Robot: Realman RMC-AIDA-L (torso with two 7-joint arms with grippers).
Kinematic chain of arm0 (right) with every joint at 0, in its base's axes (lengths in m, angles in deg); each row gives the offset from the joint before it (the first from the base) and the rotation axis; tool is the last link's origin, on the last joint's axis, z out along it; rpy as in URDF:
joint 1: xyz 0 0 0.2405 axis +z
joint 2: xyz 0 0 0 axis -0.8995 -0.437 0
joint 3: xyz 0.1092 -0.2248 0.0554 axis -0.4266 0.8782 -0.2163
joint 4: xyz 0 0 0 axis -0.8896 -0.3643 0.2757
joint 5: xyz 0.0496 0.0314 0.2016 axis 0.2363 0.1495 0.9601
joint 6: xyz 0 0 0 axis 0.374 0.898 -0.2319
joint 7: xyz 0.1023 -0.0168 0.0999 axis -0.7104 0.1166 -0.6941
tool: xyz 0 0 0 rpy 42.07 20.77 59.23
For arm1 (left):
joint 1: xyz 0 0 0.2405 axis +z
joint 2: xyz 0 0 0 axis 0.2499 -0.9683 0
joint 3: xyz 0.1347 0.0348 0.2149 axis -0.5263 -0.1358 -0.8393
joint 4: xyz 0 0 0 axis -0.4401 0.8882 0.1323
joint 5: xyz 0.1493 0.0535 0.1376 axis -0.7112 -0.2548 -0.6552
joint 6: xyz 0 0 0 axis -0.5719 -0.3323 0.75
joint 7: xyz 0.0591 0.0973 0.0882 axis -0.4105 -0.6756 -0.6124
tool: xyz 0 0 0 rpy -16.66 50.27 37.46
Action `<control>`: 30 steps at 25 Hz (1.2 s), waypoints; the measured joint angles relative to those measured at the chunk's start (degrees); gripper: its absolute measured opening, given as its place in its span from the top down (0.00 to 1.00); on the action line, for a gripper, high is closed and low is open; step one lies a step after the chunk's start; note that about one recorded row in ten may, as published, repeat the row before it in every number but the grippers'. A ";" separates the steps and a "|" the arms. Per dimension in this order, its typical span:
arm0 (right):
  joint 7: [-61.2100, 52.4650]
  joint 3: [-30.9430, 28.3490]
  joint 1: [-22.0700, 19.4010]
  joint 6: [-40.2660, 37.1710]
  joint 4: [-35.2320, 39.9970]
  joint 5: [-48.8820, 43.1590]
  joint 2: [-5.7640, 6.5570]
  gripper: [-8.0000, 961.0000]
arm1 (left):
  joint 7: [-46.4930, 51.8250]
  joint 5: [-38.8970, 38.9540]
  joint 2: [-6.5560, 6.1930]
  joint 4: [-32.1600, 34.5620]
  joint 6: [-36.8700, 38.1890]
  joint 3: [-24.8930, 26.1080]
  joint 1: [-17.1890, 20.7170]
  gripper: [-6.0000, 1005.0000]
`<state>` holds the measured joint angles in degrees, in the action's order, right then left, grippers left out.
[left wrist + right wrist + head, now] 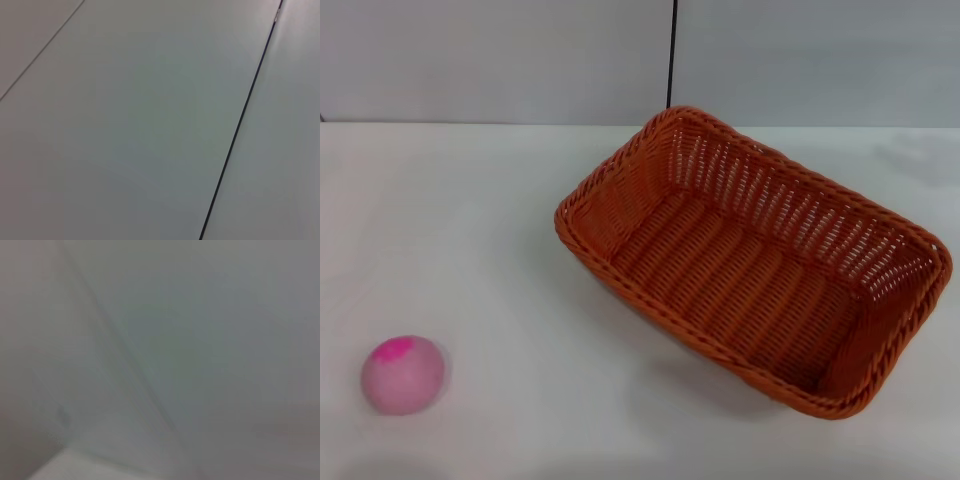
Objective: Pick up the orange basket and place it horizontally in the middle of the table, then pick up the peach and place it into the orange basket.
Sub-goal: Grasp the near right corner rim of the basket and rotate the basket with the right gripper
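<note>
White table holds angled orange basket and peach; both arms' fingers unseen.

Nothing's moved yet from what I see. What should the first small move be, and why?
Probably bring the right arm down toward the orange basket. It sits skewed on the right side of the table, not yet horizontal in the middle, and is empty. The peach lies apart at near left. Neither gripper shows in any view.
</note>
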<state>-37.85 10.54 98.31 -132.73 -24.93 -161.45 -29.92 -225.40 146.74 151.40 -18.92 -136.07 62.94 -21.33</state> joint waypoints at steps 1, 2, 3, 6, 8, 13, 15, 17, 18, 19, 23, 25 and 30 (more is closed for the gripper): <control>-1.37 0.74 1.27 -0.96 0.89 -1.95 0.20 0.45 | 0.00 0.00 0.00 0.03 0.11 0.00 0.05 0.20; -2.83 1.89 2.73 -1.60 1.67 -4.31 0.41 0.45 | 0.00 0.00 0.00 0.03 0.18 0.00 0.10 0.20; -4.97 4.55 5.15 -2.30 2.58 -8.51 0.67 0.44 | 0.00 0.00 0.00 0.02 0.30 0.00 0.16 0.20; -6.27 7.60 7.37 -2.65 2.90 -12.07 0.75 0.38 | 0.02 0.00 0.00 -0.01 0.51 0.00 0.31 0.20; -7.06 12.69 10.03 -2.76 2.98 -16.67 0.53 0.34 | 0.13 0.00 0.00 -0.02 0.79 0.00 0.35 0.20; -7.78 16.78 12.75 -1.77 3.27 -22.86 -1.17 0.35 | 0.43 0.01 0.00 -0.06 1.34 -0.07 0.37 0.20; -7.81 17.37 13.02 -1.66 3.31 -23.49 -1.47 0.35 | 0.46 0.00 0.00 -0.11 1.36 -0.08 0.36 0.20; -7.87 18.61 13.29 -1.42 3.36 -24.02 -1.84 0.36 | 0.49 0.01 0.00 -0.13 1.45 -0.09 0.37 0.20; -7.90 19.31 13.38 -1.24 3.33 -24.12 -1.93 0.36 | 0.50 0.01 0.00 -0.17 1.50 -0.09 0.37 0.20; -7.95 20.11 13.46 -1.04 3.17 -24.21 -2.00 0.36 | 0.51 0.00 0.00 -0.24 1.61 -0.08 0.35 0.20; -8.22 22.11 13.84 -0.19 2.06 -25.03 -2.14 0.37 | 0.52 0.00 0.00 -0.43 1.93 -0.08 0.14 0.20; -8.31 22.54 14.04 0.23 1.70 -25.72 -2.36 0.37 | 0.52 0.00 0.00 -0.43 1.93 -0.08 0.14 0.20; -8.32 22.92 14.17 1.83 1.56 -28.50 -3.69 0.38 | 0.52 0.00 0.00 -0.49 1.99 -0.08 -0.12 0.20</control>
<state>-46.17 33.46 112.48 -130.90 -23.38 -189.94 -33.61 -224.88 146.74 151.40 -19.41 -134.07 62.86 -21.46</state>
